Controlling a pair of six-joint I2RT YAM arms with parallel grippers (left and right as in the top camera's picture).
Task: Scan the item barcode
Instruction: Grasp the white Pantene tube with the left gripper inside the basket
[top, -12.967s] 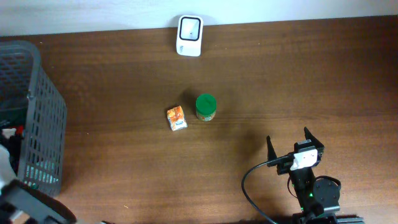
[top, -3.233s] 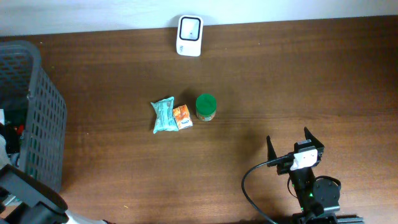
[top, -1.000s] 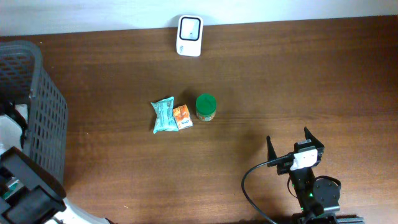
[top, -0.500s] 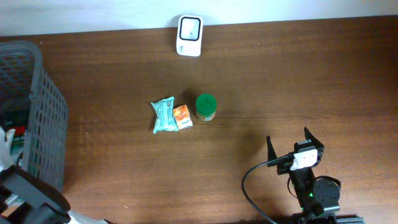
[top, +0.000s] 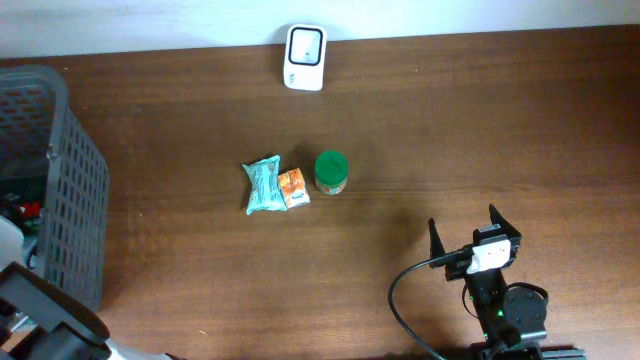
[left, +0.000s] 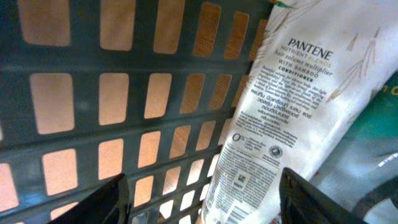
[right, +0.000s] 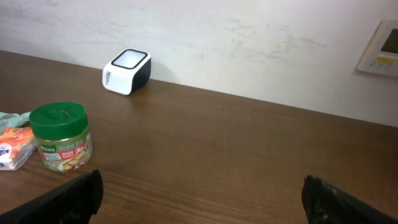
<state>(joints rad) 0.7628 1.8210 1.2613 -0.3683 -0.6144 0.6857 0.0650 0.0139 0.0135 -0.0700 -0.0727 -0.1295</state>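
In the left wrist view, a white Pantene conditioner tube (left: 292, 106) lies inside the grey basket (left: 124, 93), its printed back label facing me. My left gripper (left: 205, 208) is open, and the tube's lower end sits between the fingers (left: 106, 199), nearer the right one. From overhead only the left arm (top: 45, 320) shows beside the basket (top: 70, 190). The white scanner (top: 304, 44) stands at the table's far edge. A teal packet (top: 263, 185), an orange box (top: 293, 188) and a green-lidded jar (top: 331, 171) lie mid-table. My right gripper (top: 474, 232) is open and holds nothing.
The right wrist view shows the jar (right: 60, 135) and orange box (right: 13, 148) at far left and the scanner (right: 126, 71) against the white wall. A wall panel (right: 379, 46) hangs at the right. A black cable (top: 410, 300) loops beside the right arm.
The teal packet lies beside the orange box, which has shifted; it was absent in the earliest frame. Over the last second the left arm shifted about at the basket. The right arm stayed still.
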